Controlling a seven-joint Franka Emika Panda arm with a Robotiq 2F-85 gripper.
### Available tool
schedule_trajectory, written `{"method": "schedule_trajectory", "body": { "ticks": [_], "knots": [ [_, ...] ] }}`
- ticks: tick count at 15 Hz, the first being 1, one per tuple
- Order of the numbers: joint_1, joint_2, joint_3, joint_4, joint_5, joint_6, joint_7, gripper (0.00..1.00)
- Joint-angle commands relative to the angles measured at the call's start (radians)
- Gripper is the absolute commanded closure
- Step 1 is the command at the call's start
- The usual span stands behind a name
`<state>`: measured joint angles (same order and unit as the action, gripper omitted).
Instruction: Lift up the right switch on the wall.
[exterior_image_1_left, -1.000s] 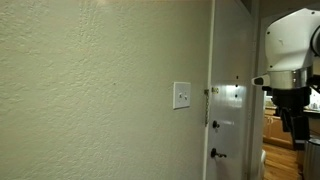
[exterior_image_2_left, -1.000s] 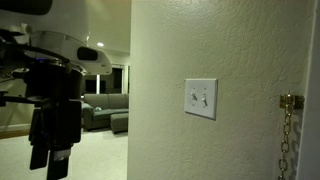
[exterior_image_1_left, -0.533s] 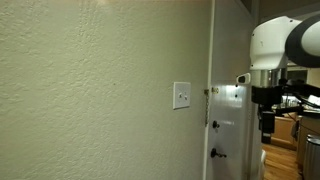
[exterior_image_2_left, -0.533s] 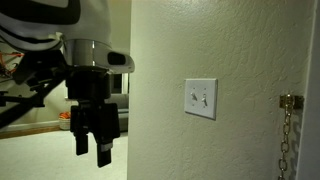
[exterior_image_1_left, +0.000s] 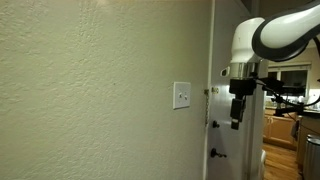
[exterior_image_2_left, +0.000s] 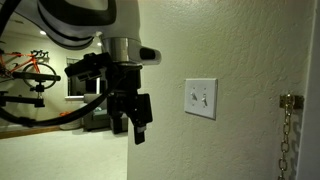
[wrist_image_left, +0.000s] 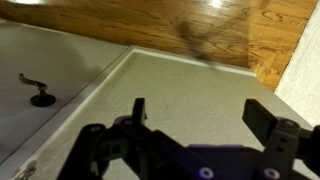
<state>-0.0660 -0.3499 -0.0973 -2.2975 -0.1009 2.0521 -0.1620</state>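
Note:
The small white wall plate (exterior_image_2_left: 200, 98) sits on the rough cream-green wall (exterior_image_2_left: 240, 40). It carries two tiny toggles; the right switch (exterior_image_2_left: 205, 99) is the right-hand one. The plate also shows in an exterior view (exterior_image_1_left: 181, 95), on the wall (exterior_image_1_left: 90, 90). My gripper (exterior_image_2_left: 136, 127) is open and empty. It hangs fingers down in the air, off the wall and to the left of the plate. In an exterior view it (exterior_image_1_left: 237, 112) is in front of the white door. In the wrist view the open fingers (wrist_image_left: 200, 112) frame a pale speckled surface; the plate is out of that view.
A white panelled door (exterior_image_1_left: 224, 60) with dark handles (exterior_image_1_left: 215, 153) stands beside the plate. A brass chain (exterior_image_2_left: 287, 135) hangs at the right edge. A dark lever handle (wrist_image_left: 37, 92) and wooden floor (wrist_image_left: 150, 20) show in the wrist view.
The arm has swung in toward the wall. The gripper has come much nearer the switch plate and has risen somewhat. It stays open.

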Motion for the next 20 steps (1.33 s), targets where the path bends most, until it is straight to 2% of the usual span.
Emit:
{"method": "schedule_trajectory", "body": {
  "ticks": [1,8,20],
  "knots": [
    [0.000,0.007,0.001,0.013,0.000,-0.003,0.001,0.00],
    [-0.002,0.037,0.003,0.030,0.004,0.011,0.018,0.00],
    [-0.009,0.270,0.004,0.243,0.039,0.128,0.155,0.00]
  ]
}}
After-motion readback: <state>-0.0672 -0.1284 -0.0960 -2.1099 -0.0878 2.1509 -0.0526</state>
